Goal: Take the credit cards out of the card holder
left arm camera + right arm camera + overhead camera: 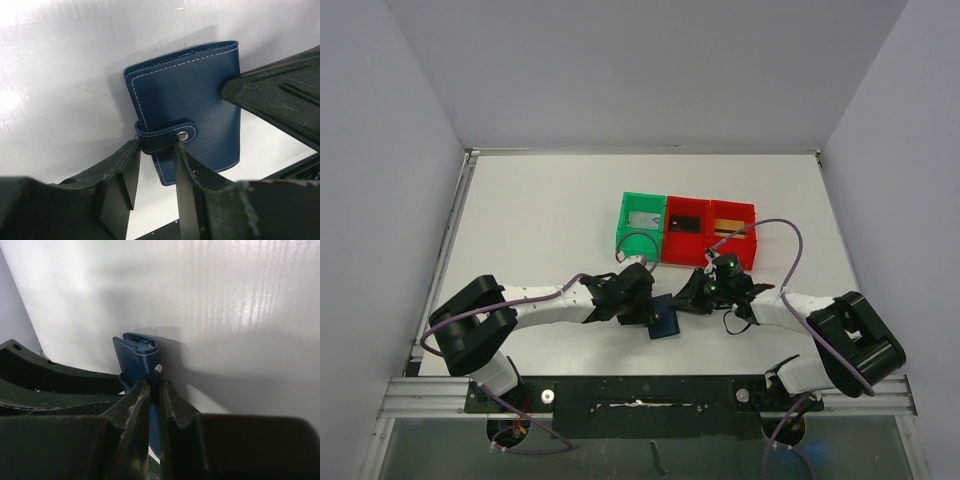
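Right gripper [156, 384] clamped on card holder [134, 351] edge; holder snapped shut. Left gripper [156, 150] fingers straddle closure tab [162, 131]; cannot tell whether gripping.

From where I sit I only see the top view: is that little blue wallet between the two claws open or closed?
Observer: Closed. The left wrist view shows the card holder with its tab snapped shut.
Operator: Is a claw holding it?
Observer: Yes. The right wrist view shows the right gripper shut on the holder's edge.
Operator: And the other claw?
Observer: The left gripper has a finger on each side of the tab; whether it pinches, I cannot tell.
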Tool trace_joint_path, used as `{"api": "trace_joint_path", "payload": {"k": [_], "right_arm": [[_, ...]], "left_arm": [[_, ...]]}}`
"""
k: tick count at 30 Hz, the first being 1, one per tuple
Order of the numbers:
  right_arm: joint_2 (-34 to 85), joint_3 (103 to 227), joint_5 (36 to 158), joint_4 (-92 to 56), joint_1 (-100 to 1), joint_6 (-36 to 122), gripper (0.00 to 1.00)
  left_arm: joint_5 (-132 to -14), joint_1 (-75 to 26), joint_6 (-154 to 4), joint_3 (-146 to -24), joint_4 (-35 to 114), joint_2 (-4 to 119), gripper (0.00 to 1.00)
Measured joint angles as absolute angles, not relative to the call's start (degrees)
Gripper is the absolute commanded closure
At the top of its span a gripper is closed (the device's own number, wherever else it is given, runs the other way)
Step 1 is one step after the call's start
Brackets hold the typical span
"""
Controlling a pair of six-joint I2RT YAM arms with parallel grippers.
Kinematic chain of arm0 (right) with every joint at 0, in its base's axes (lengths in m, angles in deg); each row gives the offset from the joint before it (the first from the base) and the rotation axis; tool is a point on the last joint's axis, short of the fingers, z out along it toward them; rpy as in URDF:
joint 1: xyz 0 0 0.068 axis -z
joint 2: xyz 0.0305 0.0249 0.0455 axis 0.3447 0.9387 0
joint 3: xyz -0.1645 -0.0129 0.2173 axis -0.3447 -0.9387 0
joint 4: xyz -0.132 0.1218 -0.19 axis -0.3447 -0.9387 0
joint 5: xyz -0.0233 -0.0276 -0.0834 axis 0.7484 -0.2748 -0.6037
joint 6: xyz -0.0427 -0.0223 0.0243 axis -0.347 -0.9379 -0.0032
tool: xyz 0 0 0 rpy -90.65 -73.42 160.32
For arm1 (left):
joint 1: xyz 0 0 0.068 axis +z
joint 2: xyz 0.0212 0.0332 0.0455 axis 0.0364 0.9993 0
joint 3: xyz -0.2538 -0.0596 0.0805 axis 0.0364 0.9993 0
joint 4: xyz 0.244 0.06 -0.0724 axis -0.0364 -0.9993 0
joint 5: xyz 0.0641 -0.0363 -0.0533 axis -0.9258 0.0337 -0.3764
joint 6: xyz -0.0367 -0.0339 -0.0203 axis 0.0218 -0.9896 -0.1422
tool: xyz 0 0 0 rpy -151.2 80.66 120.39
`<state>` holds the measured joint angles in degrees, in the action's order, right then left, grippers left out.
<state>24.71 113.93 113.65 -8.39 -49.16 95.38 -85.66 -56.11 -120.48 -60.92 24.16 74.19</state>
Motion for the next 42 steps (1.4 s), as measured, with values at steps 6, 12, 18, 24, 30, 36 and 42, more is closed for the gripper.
{"api": "trace_joint_path", "payload": {"k": [6, 12, 18, 24, 30, 36, 42], "right_arm": [[20.66, 113.97, 111.16, -11.62, -50.25, 94.35, 1.0], [19.92, 115.02, 109.87, -14.71, -51.28, 93.61, 1.0], [19.16, 115.46, 108.71, -16.0, -52.63, 93.67, 1.0], [18.74, 115.9, 107.31, -18.12, -52.87, 93.52, 1.0], [18.22, 115.92, 107.11, -18.71, -52.89, 93.52, 1.0], [17.87, 116.09, 106.61, -19.62, -53.02, 93.63, 1.0], [16.69, 116.11, 106.28, -20.91, -53.33, 93.74, 1.0]], "left_arm": [[-87.61, -56.55, -120.52, -61.06, 22.91, 73.53, 0.53], [-92.39, -58.75, -120.46, -66.02, 17.77, 73.42, 0.51], [-94.8, -60.96, -120.26, -72.71, 16.42, 75.94, 0.52], [-96.39, -61.36, -120.81, -73.32, 12.35, 79.89, 0.59], [-96.85, -61.31, -121.42, -73.14, 11.5, 79.89, 0.69], [-96.94, -61.38, -122.18, -73.1, 11.35, 79.87, 0.7], [-97.03, -61.53, -123.32, -70.67, 12.59, 77.53, 0.7]]}}
